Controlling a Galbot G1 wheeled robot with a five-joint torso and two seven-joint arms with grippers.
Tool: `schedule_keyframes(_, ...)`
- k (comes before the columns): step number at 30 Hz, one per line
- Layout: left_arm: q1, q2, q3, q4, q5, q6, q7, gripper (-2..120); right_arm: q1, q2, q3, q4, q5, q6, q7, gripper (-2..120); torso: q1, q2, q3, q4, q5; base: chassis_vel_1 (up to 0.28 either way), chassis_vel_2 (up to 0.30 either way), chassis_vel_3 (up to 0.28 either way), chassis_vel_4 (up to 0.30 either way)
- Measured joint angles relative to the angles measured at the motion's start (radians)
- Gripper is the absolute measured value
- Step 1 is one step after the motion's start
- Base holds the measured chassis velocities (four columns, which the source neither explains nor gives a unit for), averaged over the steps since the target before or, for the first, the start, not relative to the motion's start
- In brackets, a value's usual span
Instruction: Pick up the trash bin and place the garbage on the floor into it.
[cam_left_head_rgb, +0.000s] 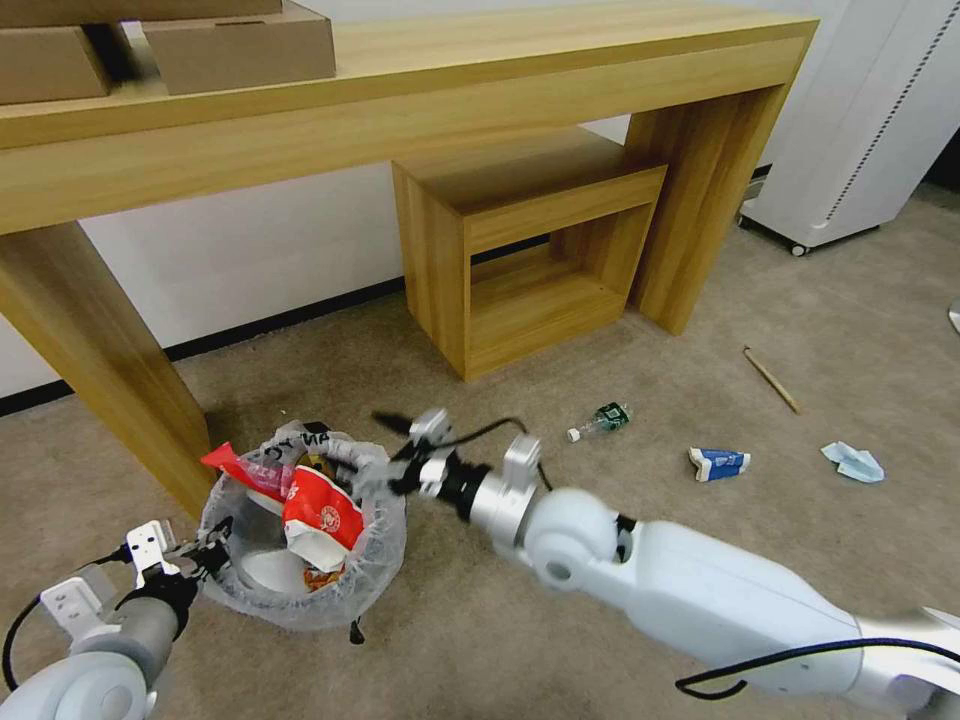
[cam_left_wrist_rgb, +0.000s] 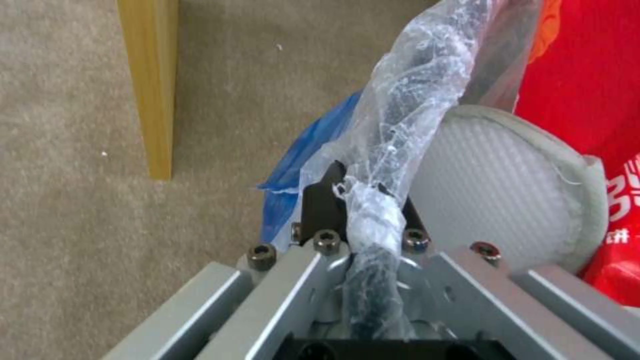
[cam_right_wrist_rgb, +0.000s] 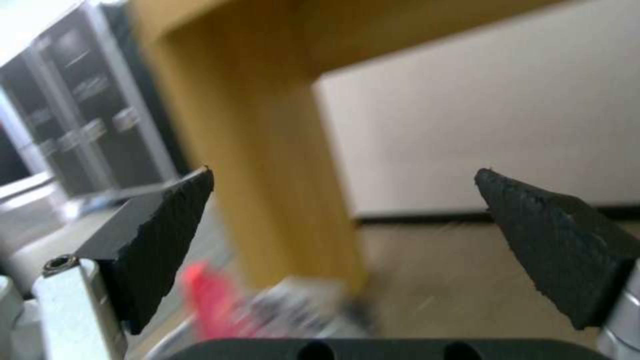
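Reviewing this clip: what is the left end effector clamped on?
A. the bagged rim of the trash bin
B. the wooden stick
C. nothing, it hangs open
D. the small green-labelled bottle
A: the left end effector is shut on the bag-wrapped rim of the trash bin, as the left wrist view shows; the bottle and stick lie on the floor.

The trash bin (cam_left_head_rgb: 300, 590) is lined with translucent white crinkled plastic bearing black writing. A red bag (cam_left_head_rgb: 322, 515) with white print is seen inside it, beside a white slipper (cam_left_wrist_rgb: 497, 192) of fine ribbed texture with a beige edge. The floor (cam_left_head_rgb: 600, 340) is beige. A bottle (cam_left_head_rgb: 600, 420) with a green label and white cap, a blue-and-white carton (cam_left_head_rgb: 718, 463), a pale blue mask (cam_left_head_rgb: 853, 462) and a light brown stick (cam_left_head_rgb: 771, 380) are noted. The desk (cam_left_head_rgb: 400, 110) is light wood-grain.
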Motion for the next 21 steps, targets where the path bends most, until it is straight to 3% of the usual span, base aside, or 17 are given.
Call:
schedule_keyframes(2,-0.001,0.004,-0.002,0.001,-0.001,0.000,0.001,1,-0.006,-0.014,0.036,0.006,0.002,0.005,0.008,100,0.000,0.000,0.000,0.0001,0.0001,0.000,0.000,0.000,0.000)
schedule_keyframes(3,-0.001,0.017,-0.005,0.007,-0.003,0.000,0.006,1,-0.060,-0.066,0.184,0.014,-0.012,0.015,0.035,100,0.000,0.000,0.000,0.0001,0.0000,0.000,0.000,0.000,0.000)
schedule_keyframes(4,-0.001,0.017,-0.005,0.007,-0.003,0.000,0.006,1,-0.060,-0.066,0.184,0.014,-0.012,0.015,0.035,100,0.000,0.000,0.000,0.0001,0.0000,0.000,0.000,0.000,0.000)
schedule_keyframes(7,-0.004,0.030,0.002,0.016,-0.003,0.001,0.012,1,-0.187,-0.115,0.389,0.025,-0.047,-0.006,0.094,100,0.000,0.000,0.000,0.0000,0.0003,0.000,0.000,0.000,0.000)
schedule_keyframes(8,-0.004,0.030,0.002,0.016,-0.003,0.001,0.012,1,-0.187,-0.115,0.389,0.025,-0.047,-0.006,0.094,100,0.000,0.000,0.000,0.0000,0.0003,0.000,0.000,0.000,0.000)
schedule_keyframes(11,-0.004,0.036,0.011,0.022,0.007,0.006,0.023,1,-0.329,-0.119,0.553,0.033,-0.097,-0.022,0.137,100,0.000,0.000,0.000,-0.0002,0.0003,0.000,0.000,0.000,0.000)
schedule_keyframes(21,0.018,0.023,-0.001,0.014,0.030,0.003,0.040,1,-0.500,-0.052,0.733,0.047,-0.239,-0.085,0.317,100,0.000,0.000,0.000,0.0002,0.0000,0.000,0.000,0.000,0.000)
